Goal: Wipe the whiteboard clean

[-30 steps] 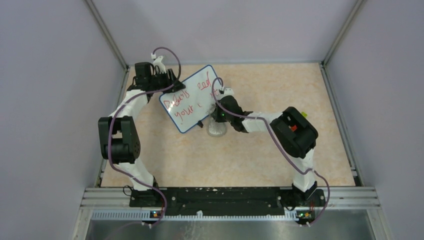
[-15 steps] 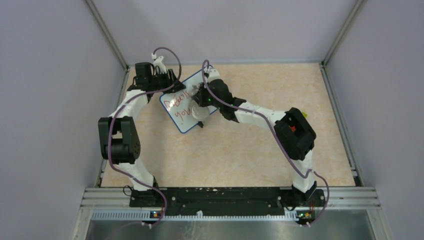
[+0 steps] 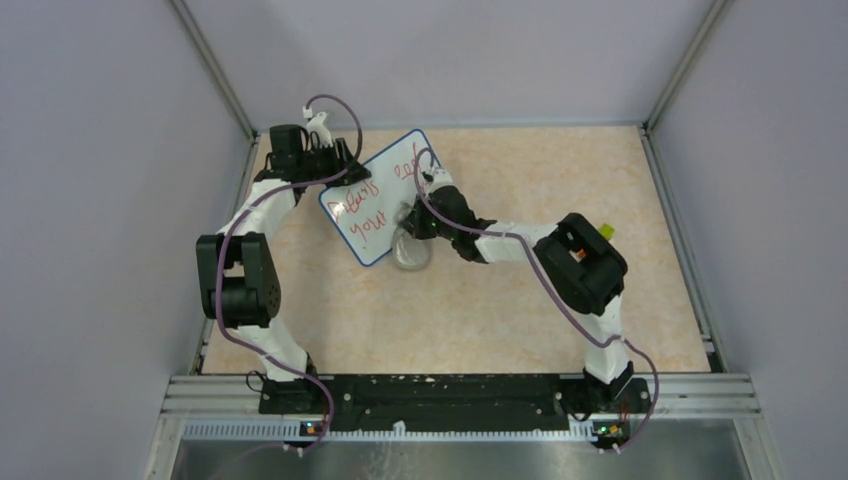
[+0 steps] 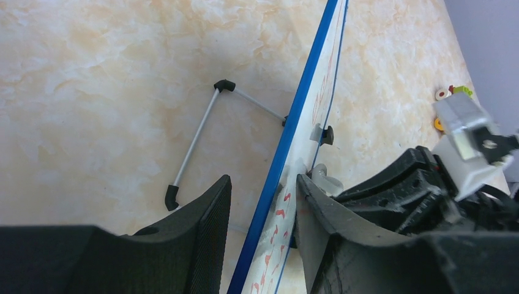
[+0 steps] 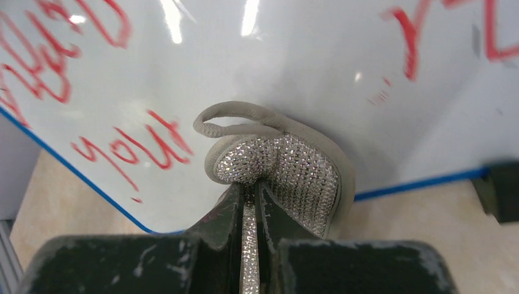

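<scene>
There is one whiteboard (image 3: pixel 383 212), one eraser pad (image 5: pixel 294 168), and two arms, each with one pair of fingers. The whiteboard stands propped at a tilt on the counter (image 3: pixel 500 320). In the top view its long axis runs from the near left to the far right, and its written face is turned toward the right arm. Red handwriting covers the left part of the whiteboard and its far right corner. The patch just above the pad is wiped blank, apart from faint red specks. Behind the whiteboard a thin wire stand (image 4: pixel 196 141) rests on the counter, with two black tips in view. The left gripper (image 4: pixel 262 184) sits partway along the whiteboard's far long edge, its fingers about half apart with one on each side of the blue rim. One finger seems to touch the written side and a sliver of gap shows at the other, so I cannot tell whether they truly clamp it. The right gripper (image 5: pixel 248 193) is at the whiteboard's near long edge. Its fingers are pressed together on a thin fold of the pad, a glittery oval with a grey border and a loop. The pad lies against the whiteboard's face, across the blue rim there.
</scene>
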